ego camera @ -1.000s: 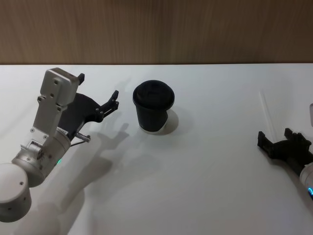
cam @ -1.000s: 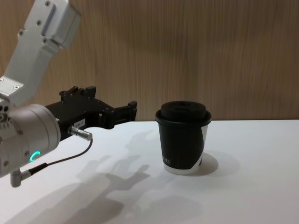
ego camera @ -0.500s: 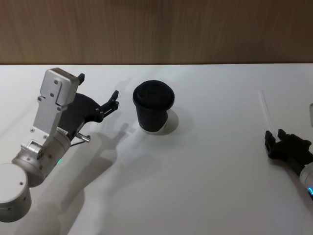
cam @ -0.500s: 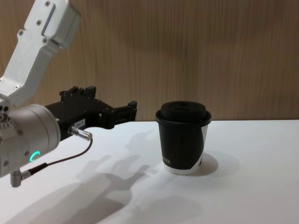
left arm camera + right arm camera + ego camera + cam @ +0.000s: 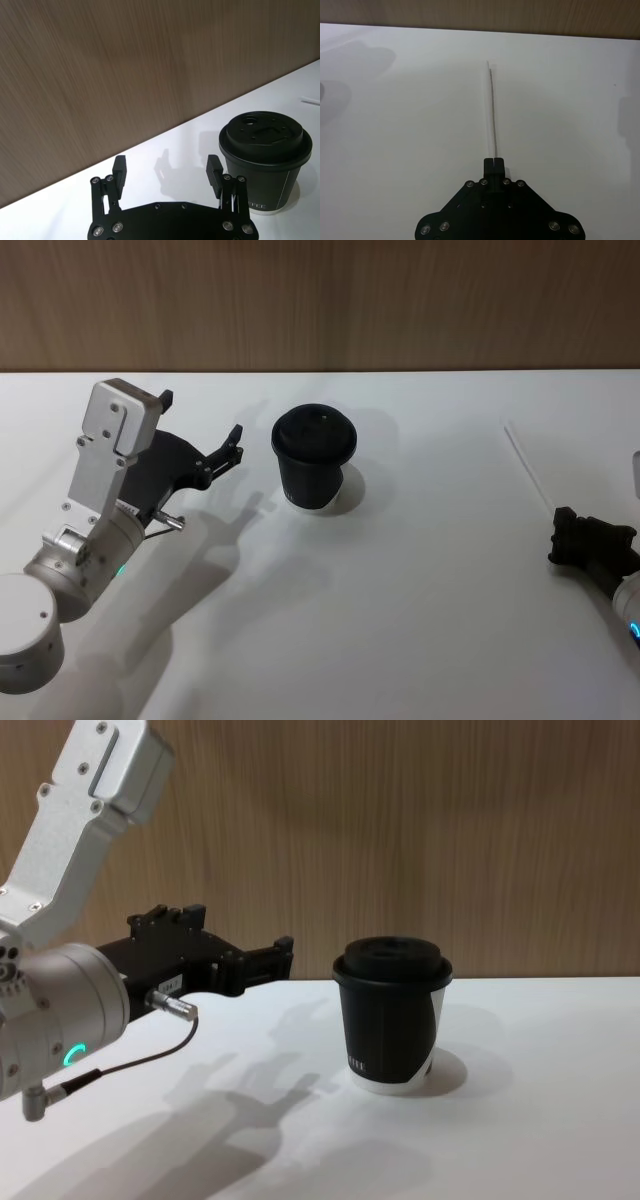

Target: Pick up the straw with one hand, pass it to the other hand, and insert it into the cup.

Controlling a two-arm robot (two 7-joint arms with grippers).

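The right gripper point(image 5: 494, 162) is at the right edge of the head view, low over the worktop point(image 5: 420, 630). Its jaws are together and clamped on the near end of the straw point(image 5: 492, 110). The rest of the straw points away from it, toward the upper left of the head view. I think the hold at the very end is on purpose: it leaves most of the length free, so the other gripper has room to take it. A thin grey shadow runs close along the straw, so I cannot tell if it is lifted clear of the surface or only just off it.

The left gripper point(image 5: 166, 165) hangs in the left part of the head view, just beside the cup point(image 5: 312, 465) but not touching it. Its jaws are wide apart and turned toward the cup. It seems to wait there because the handover and the insertion will both happen near the cup. The cup stands upright in the upper middle of the head view, well apart from the straw, with its lid on.

The worktop is plain white and smooth, with soft shadows of the arm on it. Behind it is a wall point(image 5: 400, 300) of brown wood panels.
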